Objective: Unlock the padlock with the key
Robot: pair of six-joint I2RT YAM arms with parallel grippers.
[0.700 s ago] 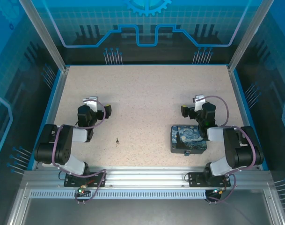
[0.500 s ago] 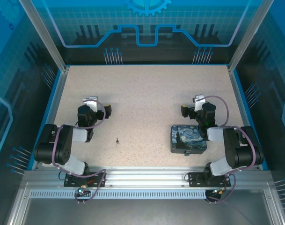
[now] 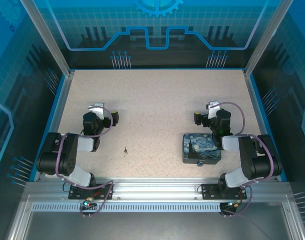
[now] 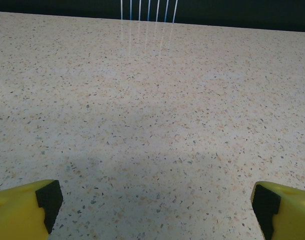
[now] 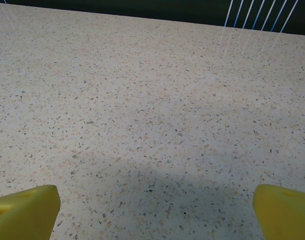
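Two arms are bolted at the near edge, the left arm (image 3: 67, 155) and the right arm (image 3: 252, 160), both folded. Between them lies one key (image 3: 125, 149), alone on the bench (image 3: 157, 95) and nearer the left arm. One padlock (image 3: 200, 163) sits at the near edge of the one painted tin (image 3: 201, 148), just beside the right arm. The left fingers (image 4: 22, 207) stand wide apart over bare surface, gripping nothing; the right fingers (image 5: 24, 210) likewise. The bench is speckled beige with a blue rim. Beyond it rise aluminium posts (image 3: 47, 37) and blue-tinted panels (image 3: 157, 25) printed with lines and a gear.
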